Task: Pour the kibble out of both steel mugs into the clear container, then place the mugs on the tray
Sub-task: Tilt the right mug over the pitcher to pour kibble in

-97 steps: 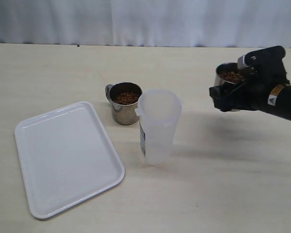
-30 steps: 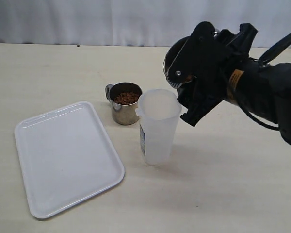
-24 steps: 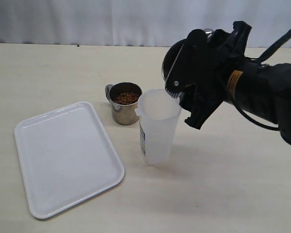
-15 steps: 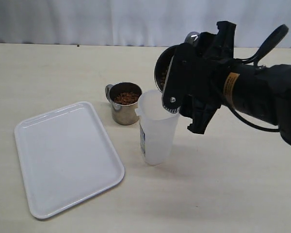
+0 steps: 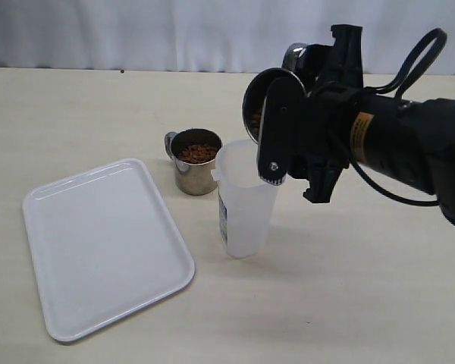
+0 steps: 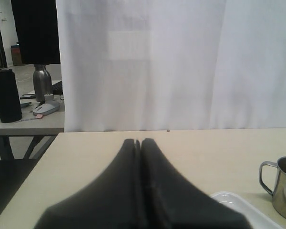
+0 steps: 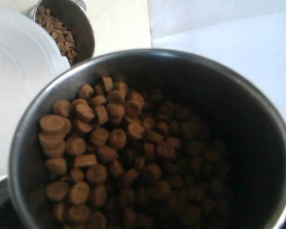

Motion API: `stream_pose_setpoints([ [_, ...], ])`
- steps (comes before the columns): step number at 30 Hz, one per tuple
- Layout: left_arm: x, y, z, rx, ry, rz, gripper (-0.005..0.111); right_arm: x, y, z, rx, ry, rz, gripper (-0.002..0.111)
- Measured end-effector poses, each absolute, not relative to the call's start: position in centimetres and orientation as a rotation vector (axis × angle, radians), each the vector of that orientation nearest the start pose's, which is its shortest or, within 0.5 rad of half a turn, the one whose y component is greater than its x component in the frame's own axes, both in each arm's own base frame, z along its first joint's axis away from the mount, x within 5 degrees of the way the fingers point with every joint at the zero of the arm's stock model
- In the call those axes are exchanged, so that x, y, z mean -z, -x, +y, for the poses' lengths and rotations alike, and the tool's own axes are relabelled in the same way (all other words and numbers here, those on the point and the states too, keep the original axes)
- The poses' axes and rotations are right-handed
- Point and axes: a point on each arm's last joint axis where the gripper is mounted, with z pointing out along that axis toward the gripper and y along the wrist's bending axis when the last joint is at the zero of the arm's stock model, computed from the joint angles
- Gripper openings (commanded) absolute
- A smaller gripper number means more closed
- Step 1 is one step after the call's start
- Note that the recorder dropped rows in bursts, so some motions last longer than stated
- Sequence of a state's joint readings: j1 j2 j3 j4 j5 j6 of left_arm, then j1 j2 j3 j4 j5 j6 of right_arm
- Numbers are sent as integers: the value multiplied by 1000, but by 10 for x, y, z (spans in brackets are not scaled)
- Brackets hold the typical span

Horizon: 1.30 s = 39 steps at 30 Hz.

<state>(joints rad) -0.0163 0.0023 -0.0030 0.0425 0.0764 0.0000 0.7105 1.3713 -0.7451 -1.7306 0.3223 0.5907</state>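
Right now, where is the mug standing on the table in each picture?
Exterior: standing mug left of the container, by the tray's far corner.
Left wrist: beside the tray's corner, cut by the frame edge.
Right wrist: past the held mug's rim, beside the container.
Shared landmark: the pale table under it.

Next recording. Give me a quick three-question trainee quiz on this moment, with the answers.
1. True or false: the tray holds a mug.
2. The raised mug is tipped with its mouth over: A the clear container; B the tray; C the standing mug.
3. What is inside the standing mug?
Key: 1 false. 2 A. 3 kibble.
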Motion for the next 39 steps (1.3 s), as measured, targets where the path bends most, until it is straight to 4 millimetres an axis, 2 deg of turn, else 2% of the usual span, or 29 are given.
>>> stream_pose_setpoints([
  [15, -207, -57, -1, -23, -43, 1559, 0, -257, -235, 164, 648, 1600, 1349, 5],
  [24, -207, -57, -1, -23, -43, 1559, 0, -259, -247, 174, 657, 1608, 1336, 5],
  [39, -207, -57, -1, -23, -43, 1559, 0, -258, -247, 174, 825, 1809, 1131, 5],
])
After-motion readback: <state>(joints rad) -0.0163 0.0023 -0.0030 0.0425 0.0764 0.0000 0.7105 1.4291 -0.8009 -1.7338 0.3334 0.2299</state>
